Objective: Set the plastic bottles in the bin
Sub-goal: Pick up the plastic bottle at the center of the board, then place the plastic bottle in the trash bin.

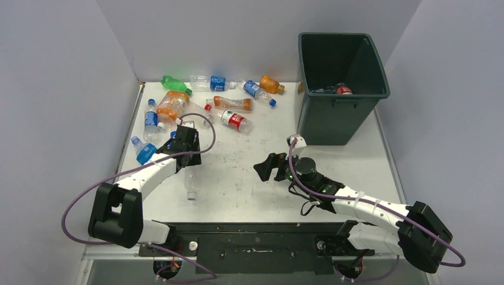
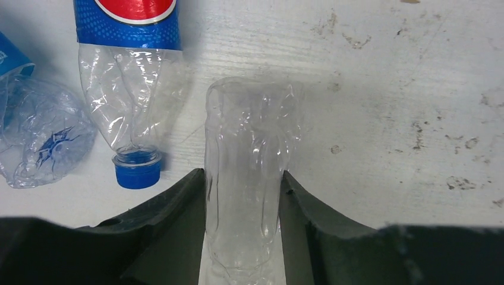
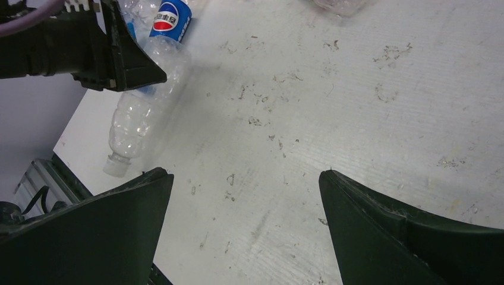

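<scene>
The left pincer [image 2: 242, 181] has its two jaws partly closed, one on each side of a clear bottle [image 2: 249, 130]. Both jaws touch it. The bottle is lying flat on the table [image 3: 356, 89], so the pincer takes it across its body, nearer the base than the cap, where it is thin enough to fit. It looks soft and dented, so I think a hard squeeze could crush it or make it slip.

The right pincer [image 3: 246, 175] is open as wide as can be and holds nothing. Only bare table shows between its jaws. I think it is waiting out of the way.

The bin [image 1: 342, 119] stands just past the right pincer and far off to the right of the left pincer. The held bottle needs a lift and a long trip over there.

The left wrist view shows the grip up close. It also shows a blue-label bottle [image 2: 128, 24] just left of the pincer, with its blue cap pointing back at it, and a crumpled bottle [image 2: 35, 136] further left.

The right wrist view shows what that one hides: the held bottle's white cap [image 3: 116, 165] sticks out behind the left pincer.

Only the top view shows the bin, something red-labelled inside it, and the many other bottles [image 1: 232, 104] lying past the left pincer.
</scene>
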Controlling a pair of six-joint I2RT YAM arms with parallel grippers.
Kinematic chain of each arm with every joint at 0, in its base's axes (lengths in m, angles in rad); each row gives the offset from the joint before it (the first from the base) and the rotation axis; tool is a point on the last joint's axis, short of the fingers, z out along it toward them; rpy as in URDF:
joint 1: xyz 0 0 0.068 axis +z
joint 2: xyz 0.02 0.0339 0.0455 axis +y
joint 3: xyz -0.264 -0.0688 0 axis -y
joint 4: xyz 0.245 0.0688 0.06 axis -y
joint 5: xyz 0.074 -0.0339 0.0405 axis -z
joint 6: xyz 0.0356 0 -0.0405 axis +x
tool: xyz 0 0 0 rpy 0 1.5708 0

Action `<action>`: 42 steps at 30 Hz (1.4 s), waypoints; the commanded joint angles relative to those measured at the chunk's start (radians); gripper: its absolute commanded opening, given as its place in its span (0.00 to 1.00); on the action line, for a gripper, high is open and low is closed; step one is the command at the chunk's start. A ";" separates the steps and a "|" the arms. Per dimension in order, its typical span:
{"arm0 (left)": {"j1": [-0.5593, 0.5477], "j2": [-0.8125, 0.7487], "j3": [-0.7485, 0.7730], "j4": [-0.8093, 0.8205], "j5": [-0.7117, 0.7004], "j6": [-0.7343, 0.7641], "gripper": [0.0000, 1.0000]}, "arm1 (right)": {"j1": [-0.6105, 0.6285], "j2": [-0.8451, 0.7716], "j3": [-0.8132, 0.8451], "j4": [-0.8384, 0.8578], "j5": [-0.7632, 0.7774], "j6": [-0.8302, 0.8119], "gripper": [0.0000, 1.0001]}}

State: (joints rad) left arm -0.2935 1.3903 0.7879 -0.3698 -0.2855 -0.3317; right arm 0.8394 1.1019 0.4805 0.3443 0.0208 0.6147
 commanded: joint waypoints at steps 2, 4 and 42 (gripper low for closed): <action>0.003 -0.134 0.008 0.055 0.096 -0.050 0.12 | 0.013 -0.050 -0.035 0.074 -0.060 -0.021 1.00; 0.003 -0.210 -0.005 0.087 0.171 -0.089 0.00 | 0.018 -0.065 -0.060 0.118 -0.137 -0.027 0.99; -0.309 -0.679 -0.487 1.018 0.107 -0.859 0.00 | 0.226 0.201 -0.040 0.700 -0.071 0.061 0.25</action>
State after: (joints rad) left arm -0.5907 0.7231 0.2958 0.5808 -0.1993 -1.2098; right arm 1.0676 1.3087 0.4103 0.9890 -0.0673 0.6933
